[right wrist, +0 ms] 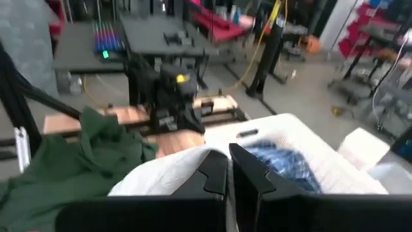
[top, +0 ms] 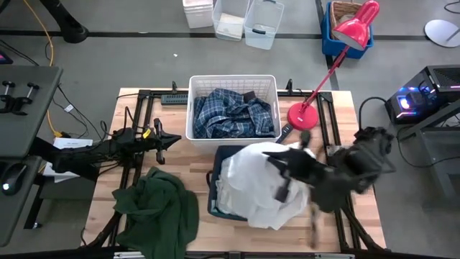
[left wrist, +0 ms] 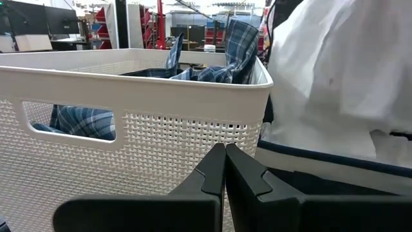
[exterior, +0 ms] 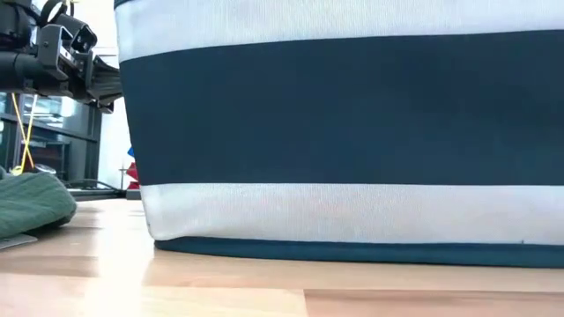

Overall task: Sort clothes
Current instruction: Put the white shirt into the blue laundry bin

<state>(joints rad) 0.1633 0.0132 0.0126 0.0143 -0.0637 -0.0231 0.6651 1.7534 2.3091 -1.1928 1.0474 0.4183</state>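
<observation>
Laundry mid-sort: right hand (top: 282,188), closed, over white garments (top: 255,188) in the bin (top: 213,193); left hand (top: 175,139) closed. Soft, dark green garment (top: 159,210) at the worktop's front-left edge: pinch a raised fold.

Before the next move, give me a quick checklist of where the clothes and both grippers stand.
1. Plaid shirt in white basket: ok.
2. White clothes in blue bin: ok, heaped above the rim.
3. Green garment sorted: not ok, loose on table.
4. Left gripper free, fingers shut, beside the basket: ok.
5. Right gripper over the white pile, shut, holding anything: cannot tell.
</observation>
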